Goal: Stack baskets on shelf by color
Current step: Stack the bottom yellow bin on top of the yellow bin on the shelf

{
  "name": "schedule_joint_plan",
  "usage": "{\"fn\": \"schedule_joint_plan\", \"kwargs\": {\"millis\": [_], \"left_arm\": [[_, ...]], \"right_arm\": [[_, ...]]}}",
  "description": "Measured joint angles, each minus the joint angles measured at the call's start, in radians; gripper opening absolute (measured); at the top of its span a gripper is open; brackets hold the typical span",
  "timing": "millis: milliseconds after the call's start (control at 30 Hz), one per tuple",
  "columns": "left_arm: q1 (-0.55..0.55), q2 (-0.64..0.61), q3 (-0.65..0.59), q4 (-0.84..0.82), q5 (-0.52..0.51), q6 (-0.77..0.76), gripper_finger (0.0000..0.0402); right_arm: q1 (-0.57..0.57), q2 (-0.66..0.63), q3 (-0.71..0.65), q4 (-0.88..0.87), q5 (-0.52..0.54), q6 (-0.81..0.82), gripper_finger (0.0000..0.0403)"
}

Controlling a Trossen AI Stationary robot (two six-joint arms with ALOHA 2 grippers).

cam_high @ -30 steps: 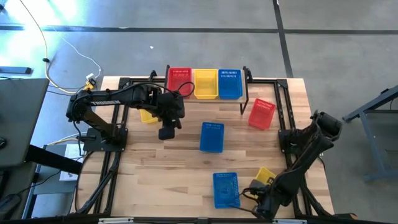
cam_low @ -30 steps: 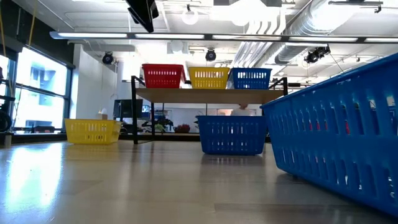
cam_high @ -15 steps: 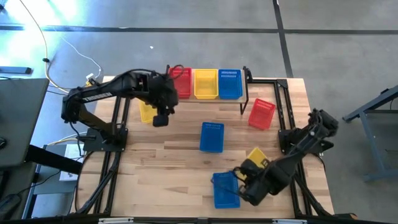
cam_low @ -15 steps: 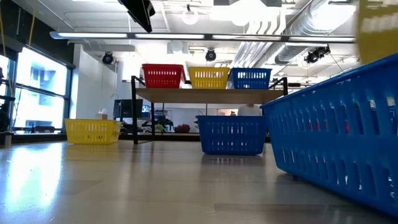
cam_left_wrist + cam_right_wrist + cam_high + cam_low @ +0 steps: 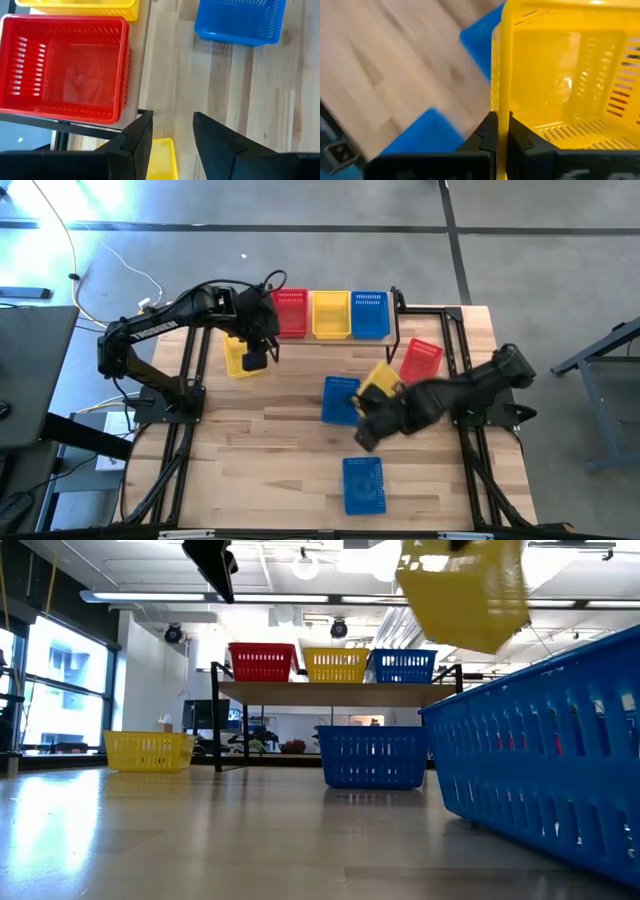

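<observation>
Yellow basket (image 5: 560, 75) pinched at its rim by right pincer (image 5: 498, 131), aloft; left pincer (image 5: 172, 132) spread, empty, no readable labels

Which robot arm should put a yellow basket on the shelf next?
The right one, probably: the right gripper already holds a yellow basket in the air. The left gripper is open and empty above another yellow basket.

glossy slotted plastic baskets (image 5: 350, 314), pale smooth wood-plank table (image 5: 260, 460), thin black metal shelf (image 5: 330, 693) legs
</observation>
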Motion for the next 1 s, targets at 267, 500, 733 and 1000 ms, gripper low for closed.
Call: {"fn": "schedule_joint_plan", "kwargs": {"millis": [267,500,733,1000], "left_arm": [[0.025,0.0,0.0,-0.037,0.0,0.018,0.0131],[0.046,0.001,0.0,-0.038,0.001,0.0,0.0131],[0.056,0.001,0.0,-0.038,0.0,-0.088,0.0131],[0.056,0.001,0.0,-0.038,0.001,-0.174,0.0131]], "right_arm": [[-0.174,0.0,0.114,0.002,0.079,-0.34,0.0],[-0.318,0.0,0.191,0.02,0.128,-0.659,0.0],[-0.466,0.0,0.212,0.134,0.113,-1.013,0.0],[-0.599,0.005,0.212,0.301,0.019,-1.287,0.0]]}}
